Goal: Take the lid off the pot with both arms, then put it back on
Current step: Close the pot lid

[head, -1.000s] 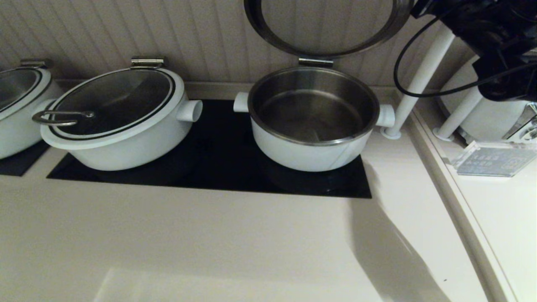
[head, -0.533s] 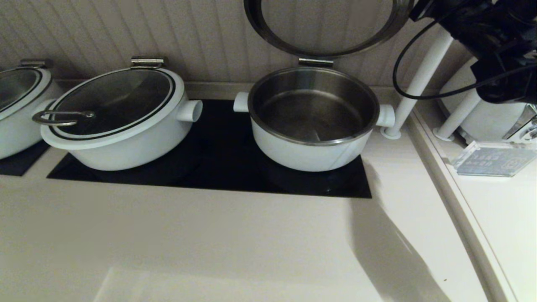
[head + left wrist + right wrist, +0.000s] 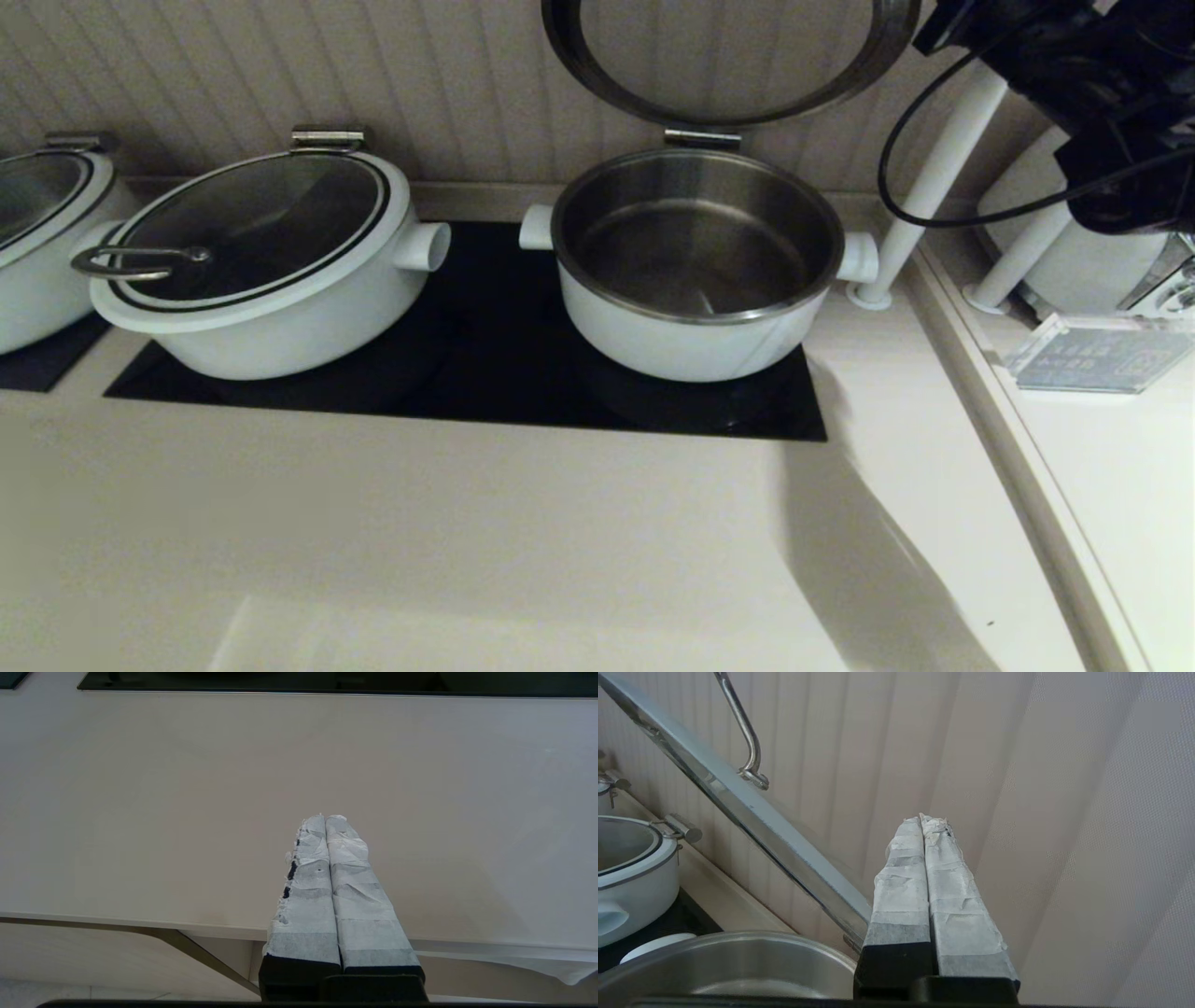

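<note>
Standing open on its hinge at the far side of the pot (image 3: 695,271), the lid (image 3: 597,65) leans up toward the wall w/ its rim edge running diagonally just left of the right tool (image 3: 923,820), handle on the wall side. Right tool is far nearer than the left, raised at far right beside the lid; fingers pressed together, holding nothing, not clearly touching the rim. Left tool (image 3: 325,817) is also closed & empty, low over the bare bench (image 3: 140,812) at its near edge, well apart from pot and lid, so closing the lid prob. falls to the right arm.
</note>
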{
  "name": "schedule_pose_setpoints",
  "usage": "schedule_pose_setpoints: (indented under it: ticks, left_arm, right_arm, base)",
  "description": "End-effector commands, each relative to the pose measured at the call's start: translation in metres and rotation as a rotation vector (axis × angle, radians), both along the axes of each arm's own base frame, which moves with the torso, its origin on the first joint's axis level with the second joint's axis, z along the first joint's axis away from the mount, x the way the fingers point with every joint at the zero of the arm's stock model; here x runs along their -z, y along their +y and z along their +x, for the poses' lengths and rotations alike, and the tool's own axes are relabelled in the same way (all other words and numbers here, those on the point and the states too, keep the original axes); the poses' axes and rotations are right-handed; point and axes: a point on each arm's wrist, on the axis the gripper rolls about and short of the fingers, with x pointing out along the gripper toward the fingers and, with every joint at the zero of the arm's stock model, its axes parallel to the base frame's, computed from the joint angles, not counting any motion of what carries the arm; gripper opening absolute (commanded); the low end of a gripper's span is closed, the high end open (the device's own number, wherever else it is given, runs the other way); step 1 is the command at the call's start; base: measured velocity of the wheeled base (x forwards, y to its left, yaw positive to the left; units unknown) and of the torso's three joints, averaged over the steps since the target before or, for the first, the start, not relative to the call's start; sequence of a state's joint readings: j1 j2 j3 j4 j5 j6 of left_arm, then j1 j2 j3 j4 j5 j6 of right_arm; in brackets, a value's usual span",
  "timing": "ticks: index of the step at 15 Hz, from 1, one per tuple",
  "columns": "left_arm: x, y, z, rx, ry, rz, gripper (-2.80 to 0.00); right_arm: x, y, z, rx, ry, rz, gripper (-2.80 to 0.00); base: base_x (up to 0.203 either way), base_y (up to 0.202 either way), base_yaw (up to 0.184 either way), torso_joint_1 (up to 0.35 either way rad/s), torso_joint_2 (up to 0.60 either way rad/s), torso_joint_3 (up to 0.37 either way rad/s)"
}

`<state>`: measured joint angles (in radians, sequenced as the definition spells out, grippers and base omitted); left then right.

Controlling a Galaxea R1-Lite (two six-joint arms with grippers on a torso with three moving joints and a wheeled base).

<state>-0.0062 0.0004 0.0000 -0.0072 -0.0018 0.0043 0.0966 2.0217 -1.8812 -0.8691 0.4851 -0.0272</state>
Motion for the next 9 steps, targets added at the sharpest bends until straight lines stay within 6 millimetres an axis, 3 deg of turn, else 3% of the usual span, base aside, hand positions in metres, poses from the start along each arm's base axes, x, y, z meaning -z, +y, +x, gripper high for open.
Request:
schedule_pose_setpoints:
  ticks: [1, 9]
  left_arm:
    - [0.0, 0.0, 0.0, 0.0, -0.001, 0.0, -2.8]
    - [0.0, 0.0, 0.0, 0.0, -0.001, 0.0, -2.8]
  right_arm:
    - [0.0002, 0.0004, -0.0046, -0.011, 0.005, -0.009, -2.8]
    - [0.0079, 0.0048, -0.0105, -0.043, 0.041, -0.03, -2.8]
  base:
    - [0.0, 0.0, 0.0, 0.0, 0.0, 0.0]
    - [0.0, 0.0, 0.0, 0.0, 0.0, 0.0]
